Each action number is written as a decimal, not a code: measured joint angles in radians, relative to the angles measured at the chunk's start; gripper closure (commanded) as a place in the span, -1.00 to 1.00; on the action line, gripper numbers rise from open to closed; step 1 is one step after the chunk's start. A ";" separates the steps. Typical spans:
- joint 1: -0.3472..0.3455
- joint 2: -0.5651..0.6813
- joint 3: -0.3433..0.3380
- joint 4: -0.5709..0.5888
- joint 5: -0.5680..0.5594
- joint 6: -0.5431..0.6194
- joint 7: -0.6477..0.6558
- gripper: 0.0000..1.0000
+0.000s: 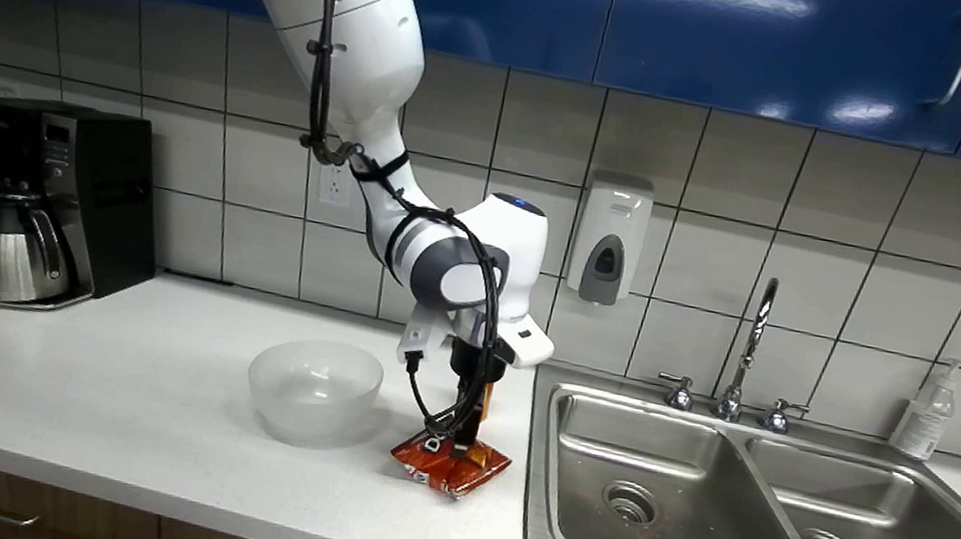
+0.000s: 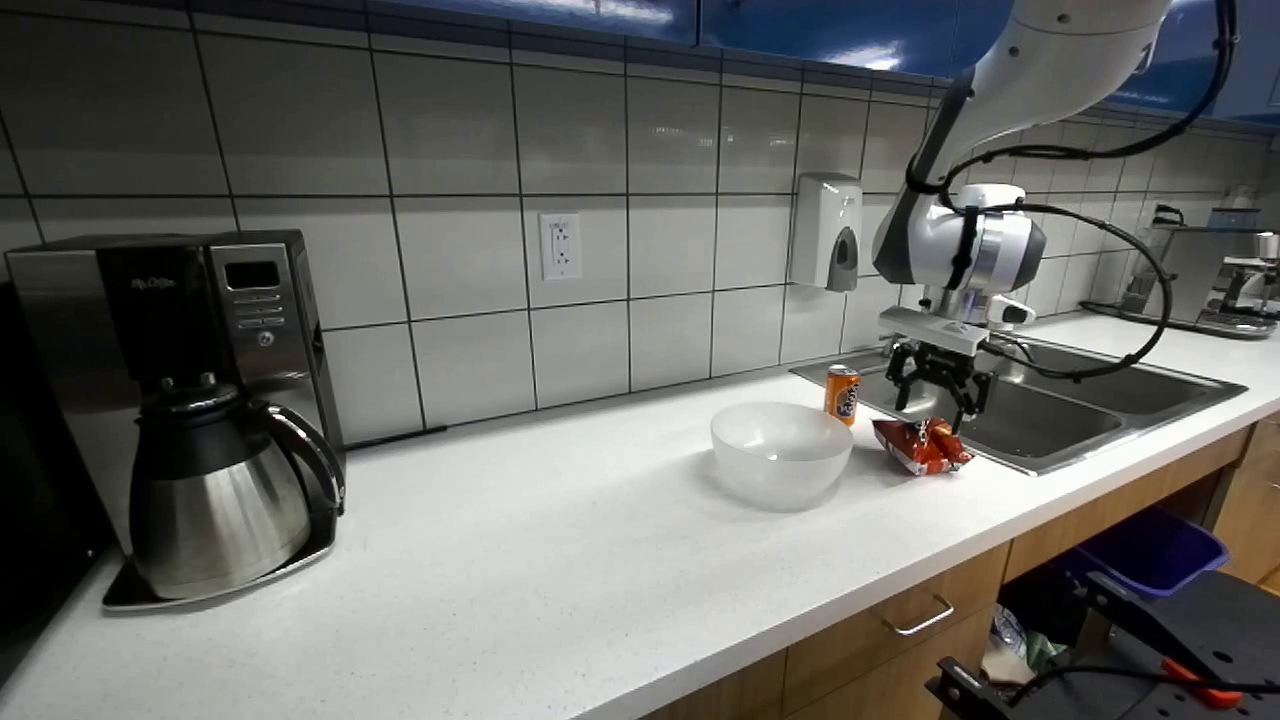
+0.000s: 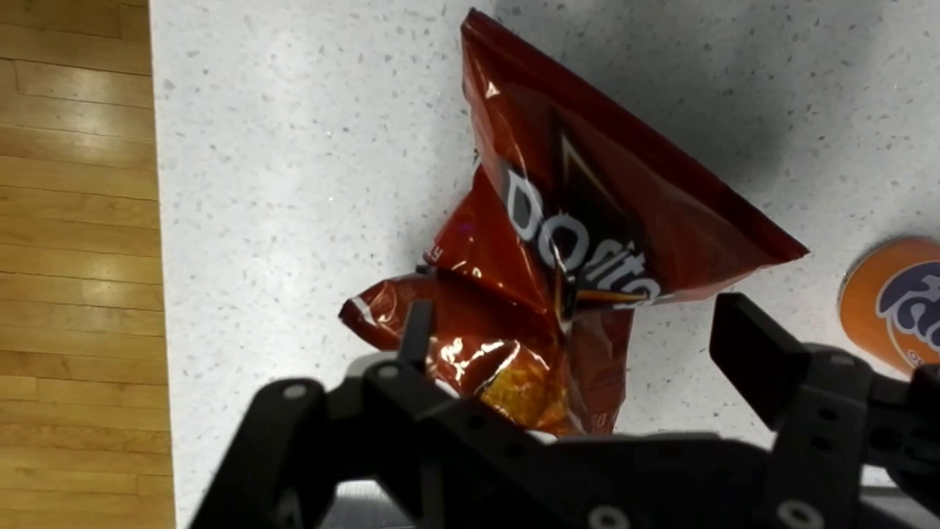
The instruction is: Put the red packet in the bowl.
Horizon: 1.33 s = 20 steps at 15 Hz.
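Note:
The red packet (image 1: 438,469) is a crumpled foil bag lying on the white counter, between the bowl and the sink; it also shows in an exterior view (image 2: 922,448). In the wrist view the packet (image 3: 507,286) lies creased in front of and partly between my fingers. My gripper (image 3: 576,319) is open, pointing down right over the packet, one finger over its left part and one beyond its right edge. The gripper shows in both exterior views (image 1: 463,444) (image 2: 934,408). The translucent white bowl (image 1: 313,392) stands upright beside the packet (image 2: 780,462), with nothing seen inside; it is out of the wrist view.
An orange can (image 2: 842,394) stands behind the packet, close to the right finger in the wrist view (image 3: 896,305). The steel sink (image 1: 537,503) adjoins the packet's side of the counter. A coffee maker (image 2: 270,330) stands beyond the bowl. The counter's front edge (image 3: 161,294) is near.

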 measured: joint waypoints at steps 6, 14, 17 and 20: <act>0.000 0.018 0.000 0.017 0.000 0.000 0.003 0.53; 0.010 0.019 0.000 0.019 0.000 0.000 0.005 1.00; 0.011 0.017 0.006 0.018 0.000 0.000 0.004 1.00; 0.019 -0.008 0.022 0.010 0.000 0.002 -0.006 1.00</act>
